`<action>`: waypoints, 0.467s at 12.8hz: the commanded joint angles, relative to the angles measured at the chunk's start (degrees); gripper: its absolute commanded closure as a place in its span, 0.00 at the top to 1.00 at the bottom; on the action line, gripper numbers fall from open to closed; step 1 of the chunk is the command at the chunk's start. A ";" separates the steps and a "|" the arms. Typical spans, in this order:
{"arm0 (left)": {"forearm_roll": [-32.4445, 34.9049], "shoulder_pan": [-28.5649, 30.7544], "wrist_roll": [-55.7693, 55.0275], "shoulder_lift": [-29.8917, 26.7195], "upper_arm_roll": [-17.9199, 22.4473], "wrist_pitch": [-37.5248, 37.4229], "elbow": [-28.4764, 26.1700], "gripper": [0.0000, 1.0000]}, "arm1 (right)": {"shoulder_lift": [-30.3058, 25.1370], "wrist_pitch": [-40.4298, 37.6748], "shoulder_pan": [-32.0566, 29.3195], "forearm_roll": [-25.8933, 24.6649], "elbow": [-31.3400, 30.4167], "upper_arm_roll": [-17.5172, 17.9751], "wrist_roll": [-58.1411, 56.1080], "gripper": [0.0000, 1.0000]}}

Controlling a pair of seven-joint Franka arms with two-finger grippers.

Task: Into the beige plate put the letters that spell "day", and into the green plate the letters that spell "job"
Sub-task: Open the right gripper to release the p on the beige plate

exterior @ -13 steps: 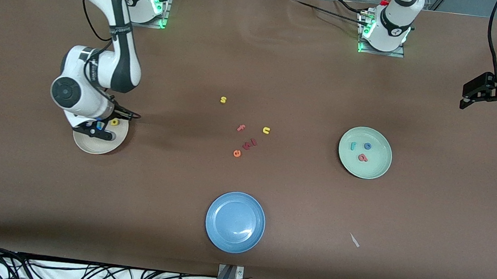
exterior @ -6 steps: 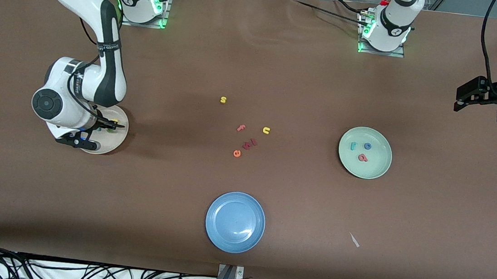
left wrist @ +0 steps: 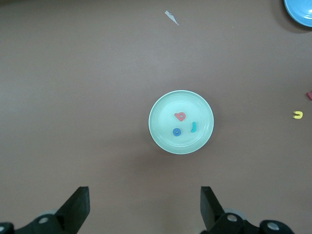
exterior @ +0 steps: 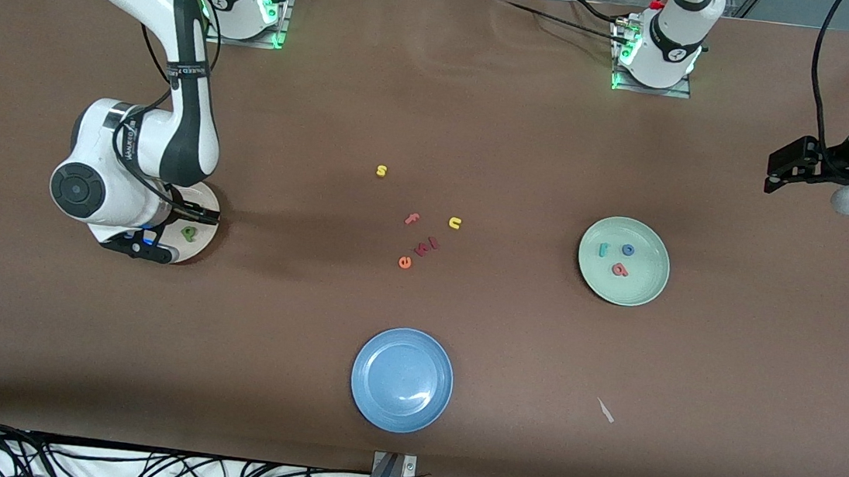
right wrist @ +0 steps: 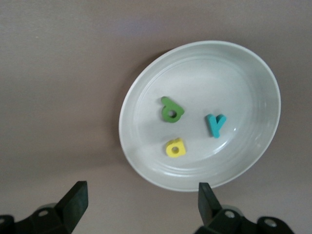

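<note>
Grippers [right wrist: 139, 204] [left wrist: 144, 209] hang open-fingered over beige plate [right wrist: 253, 161] and green plate [left wrist: 158, 129].

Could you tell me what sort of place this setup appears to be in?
Most likely a robotics lab bench: two arm bases bolted to a brown-covered table, cables trailing along its edge, and staged props, foam letters sorted into a beige plate and a green plate.
</note>
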 commanded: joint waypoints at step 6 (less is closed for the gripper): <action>0.80 0.23 -0.52 -1.70 -0.06 -5.21 0.94 1.00 | 0.40 -13.00 6.56 0.58 9.75 -0.33 12.85 1.00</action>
